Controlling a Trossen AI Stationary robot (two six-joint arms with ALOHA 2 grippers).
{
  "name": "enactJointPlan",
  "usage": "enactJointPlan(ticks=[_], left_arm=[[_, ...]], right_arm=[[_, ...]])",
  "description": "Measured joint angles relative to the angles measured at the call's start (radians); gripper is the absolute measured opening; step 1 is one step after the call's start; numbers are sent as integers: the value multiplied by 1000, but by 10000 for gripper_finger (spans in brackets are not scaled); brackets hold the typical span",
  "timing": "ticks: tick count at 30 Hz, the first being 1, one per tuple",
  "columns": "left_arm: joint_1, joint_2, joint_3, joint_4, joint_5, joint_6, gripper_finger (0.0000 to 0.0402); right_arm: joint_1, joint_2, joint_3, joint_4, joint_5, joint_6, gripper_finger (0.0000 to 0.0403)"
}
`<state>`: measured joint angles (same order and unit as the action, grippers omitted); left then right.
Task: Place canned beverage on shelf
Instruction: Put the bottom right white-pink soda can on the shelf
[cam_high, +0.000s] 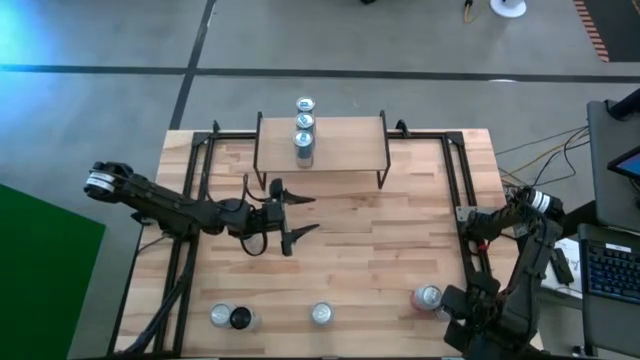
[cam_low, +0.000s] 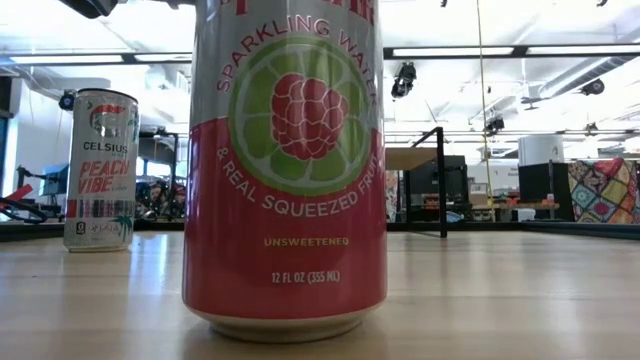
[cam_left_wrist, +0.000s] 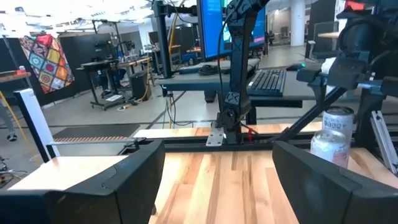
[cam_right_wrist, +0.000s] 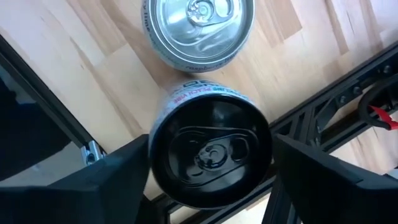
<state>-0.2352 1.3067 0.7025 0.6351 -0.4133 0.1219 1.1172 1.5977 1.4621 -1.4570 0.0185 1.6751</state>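
While three cans (cam_high: 304, 128) crowd shelf (cam_high: 340, 150)

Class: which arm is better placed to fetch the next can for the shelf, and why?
Probably right: its open tool points down at a black-topped can, while the left one hangs over mid-table, between the wood-topped wire-legged shelf and a silver-topped can.

The shelf (cam_high: 345, 140) sits at the far edge of the table, a light wood plank top on thin black wire legs, and three silver-topped cans (cam_high: 304, 124) stand on it in a tight row running front to back, left of centre. Along the near edge more cans stand upright: a silver-topped one and a black-topped one (cam_high: 240, 318) touching at the left, a lone silver-topped can (cam_high: 321, 314) in the middle, and a silver-topped can (cam_high: 428, 297) and a black-topped one on the right
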Motion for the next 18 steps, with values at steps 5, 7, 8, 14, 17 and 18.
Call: enactJointPlan(ticks=[5, 7, 8, 14, 17, 18], left_arm=[[0, -1, 0, -7, 0, 0, 283], [0, -1, 0, -8, 0, 0, 283], [0, -1, 0, -8, 0, 0, 283], [0, -1, 0, -8, 0, 0, 283], [0, -1, 0, -8, 0, 0, 283], [0, -1, 0, -8, 0, 0, 283]], right_arm=[[0, -3, -3, -2, -1, 0, 246], [0, -5, -1, -2, -17, 0, 240], [0, -7, 1, -1, -25, 0, 240], [0, -48, 5, -4, -38, 0, 241], [0, -78, 5, -13, -28, 0, 246], [-1, -91, 5, -19, -22, 0, 247]])
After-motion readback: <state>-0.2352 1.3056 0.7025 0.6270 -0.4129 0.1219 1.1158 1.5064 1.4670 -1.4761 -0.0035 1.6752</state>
